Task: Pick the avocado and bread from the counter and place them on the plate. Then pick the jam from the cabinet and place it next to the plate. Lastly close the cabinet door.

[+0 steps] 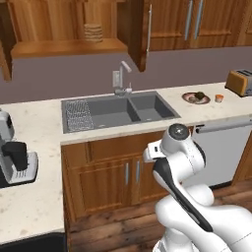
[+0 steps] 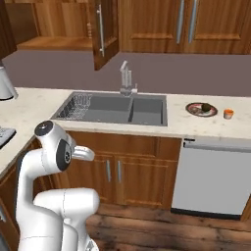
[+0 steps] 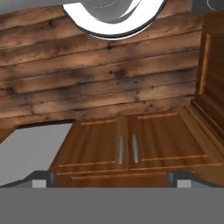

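One cabinet door [image 2: 103, 32] is hanging open above the sink [image 2: 206, 125], stiff and best pushed near its bar handle; the claw [image 3: 112, 179] is gaping wide, holding nothing.

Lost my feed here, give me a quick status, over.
Fingers open, empty, aimed at base cabinets. Avocado on plate, orange jar beside it. Cabinet door ajar over sink. Nothing in the way.
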Controlling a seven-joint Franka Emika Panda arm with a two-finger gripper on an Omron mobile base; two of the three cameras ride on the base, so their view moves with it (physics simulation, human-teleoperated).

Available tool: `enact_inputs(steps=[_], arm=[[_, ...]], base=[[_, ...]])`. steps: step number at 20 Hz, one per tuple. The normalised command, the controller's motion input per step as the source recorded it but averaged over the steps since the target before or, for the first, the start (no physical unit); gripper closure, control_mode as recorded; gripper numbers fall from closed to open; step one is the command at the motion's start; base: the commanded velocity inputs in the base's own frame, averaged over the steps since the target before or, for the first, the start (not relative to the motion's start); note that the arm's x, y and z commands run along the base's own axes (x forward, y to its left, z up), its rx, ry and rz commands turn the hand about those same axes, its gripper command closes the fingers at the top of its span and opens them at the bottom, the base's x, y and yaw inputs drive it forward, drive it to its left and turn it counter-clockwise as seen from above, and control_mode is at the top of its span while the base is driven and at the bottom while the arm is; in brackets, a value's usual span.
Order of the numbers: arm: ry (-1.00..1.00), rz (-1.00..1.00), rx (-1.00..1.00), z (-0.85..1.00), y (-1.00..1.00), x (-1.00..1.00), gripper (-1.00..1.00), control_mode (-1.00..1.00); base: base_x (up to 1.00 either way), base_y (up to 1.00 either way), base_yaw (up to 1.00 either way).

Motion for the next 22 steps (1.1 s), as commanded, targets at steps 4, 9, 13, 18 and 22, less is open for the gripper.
enact_inputs(steps=[4, 9, 13, 18, 22], arm=[[0.0, 0.0, 0.0, 0.0, 0.0, 0.0, -1.0, 1.0], [0.0, 0.0, 0.0, 0.0, 0.0, 0.0, -1.0, 1.0], [0.0, 0.0, 0.0, 0.0, 0.0, 0.0, -1.0, 1.0], [0.0, 0.0, 0.0, 0.0, 0.0, 0.0, -1.0, 1.0], [0.0, 0.0, 0.0, 0.0, 0.0, 0.0, -1.0, 1.0]], base=[[0.23, 0.79, -0.15], [0.28, 0.5, -0.03], [0.26, 0.29, 0.0], [0.45, 0.19, 0.0], [0.53, 0.21, 0.0]])
